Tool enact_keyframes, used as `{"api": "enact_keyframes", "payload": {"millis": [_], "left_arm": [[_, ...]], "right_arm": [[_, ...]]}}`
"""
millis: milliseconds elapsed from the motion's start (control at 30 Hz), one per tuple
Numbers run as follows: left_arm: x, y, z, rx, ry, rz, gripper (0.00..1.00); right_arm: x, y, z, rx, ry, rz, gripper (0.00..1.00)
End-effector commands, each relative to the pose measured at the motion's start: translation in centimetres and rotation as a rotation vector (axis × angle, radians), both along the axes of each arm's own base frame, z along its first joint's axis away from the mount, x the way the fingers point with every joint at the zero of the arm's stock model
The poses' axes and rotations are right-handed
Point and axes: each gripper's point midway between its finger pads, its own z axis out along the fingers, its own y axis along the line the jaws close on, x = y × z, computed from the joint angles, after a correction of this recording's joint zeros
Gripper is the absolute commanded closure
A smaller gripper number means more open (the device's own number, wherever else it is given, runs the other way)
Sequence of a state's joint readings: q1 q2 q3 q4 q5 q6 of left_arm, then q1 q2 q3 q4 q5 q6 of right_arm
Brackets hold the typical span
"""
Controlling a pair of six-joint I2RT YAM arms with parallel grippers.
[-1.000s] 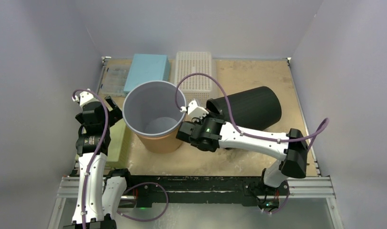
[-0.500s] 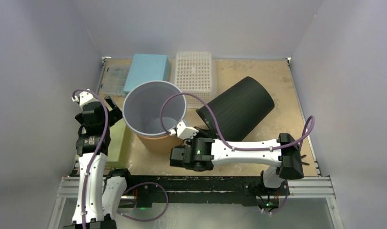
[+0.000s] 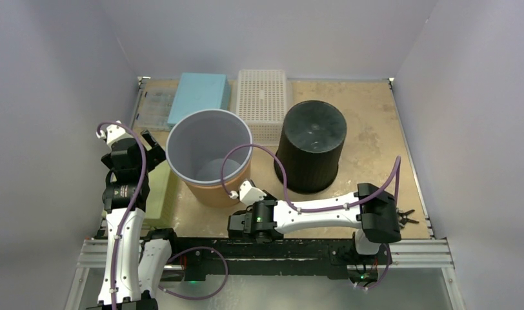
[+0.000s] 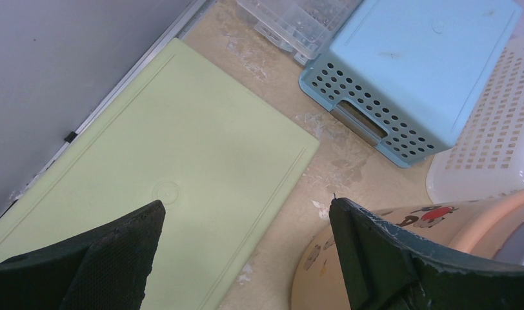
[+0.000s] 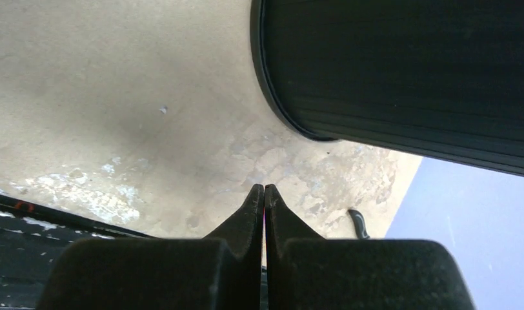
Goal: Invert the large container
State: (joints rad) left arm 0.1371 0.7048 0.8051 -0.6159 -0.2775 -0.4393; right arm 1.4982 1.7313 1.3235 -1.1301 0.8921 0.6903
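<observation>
The large black ribbed container (image 3: 311, 152) stands mouth down on the table, its flat base facing up. Its rim and wall fill the top right of the right wrist view (image 5: 401, 71). My right gripper (image 3: 235, 226) is shut and empty, low near the table's front edge, left of and apart from the black container; its tips (image 5: 264, 188) touch each other. My left gripper (image 3: 150, 147) is open and empty (image 4: 246, 203) beside the left wall of the upright grey-lined tan bucket (image 3: 210, 155), without touching it.
An upturned green basket (image 3: 157, 194) lies at the left under my left gripper (image 4: 162, 168). A blue perforated basket (image 3: 199, 97), a white perforated basket (image 3: 264, 100) and a clear box (image 3: 155, 106) sit along the back. The tan bucket's wall (image 4: 317, 271) shows in the left wrist view.
The black container went from lying on its side to standing base up. My right arm drew back from it toward the front edge. The left arm has not moved.
</observation>
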Motion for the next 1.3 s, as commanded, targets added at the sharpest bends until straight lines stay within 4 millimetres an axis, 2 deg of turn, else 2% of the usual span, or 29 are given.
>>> {"api": "enact_keyframes", "payload": {"millis": [0, 300, 433, 700, 1000, 1100, 1267], "left_arm": [[0.1, 0.4, 0.8, -0.003, -0.039, 0.031, 0.02], [0.2, 0.4, 0.8, -0.004, -0.039, 0.031, 0.01], [0.2, 0.3, 0.7, -0.006, -0.035, 0.025, 0.01], [0.3, 0.2, 0.7, -0.007, -0.035, 0.020, 0.01], [0.4, 0.1, 0.6, -0.009, -0.034, 0.012, 0.02], [0.4, 0.1, 0.6, -0.010, -0.034, 0.012, 0.02], [0.5, 0.1, 0.4, -0.010, -0.029, 0.012, 0.02]], "right_arm": [[-0.5, 0.1, -0.9, 0.043, 0.022, -0.022, 1.00], [-0.8, -0.3, -2.4, 0.050, 0.044, -0.019, 1.00], [-0.7, -0.1, -1.9, 0.090, 0.039, -0.025, 1.00], [-0.8, 0.8, 0.5, 0.250, 0.038, -0.021, 1.00], [-1.3, 1.2, 1.2, 0.347, 0.065, -0.011, 0.99], [-1.8, 2.2, 2.3, 0.430, 0.102, 0.025, 0.89], [-2.8, 4.2, 5.4, 0.645, 0.154, 0.117, 0.50]]}}
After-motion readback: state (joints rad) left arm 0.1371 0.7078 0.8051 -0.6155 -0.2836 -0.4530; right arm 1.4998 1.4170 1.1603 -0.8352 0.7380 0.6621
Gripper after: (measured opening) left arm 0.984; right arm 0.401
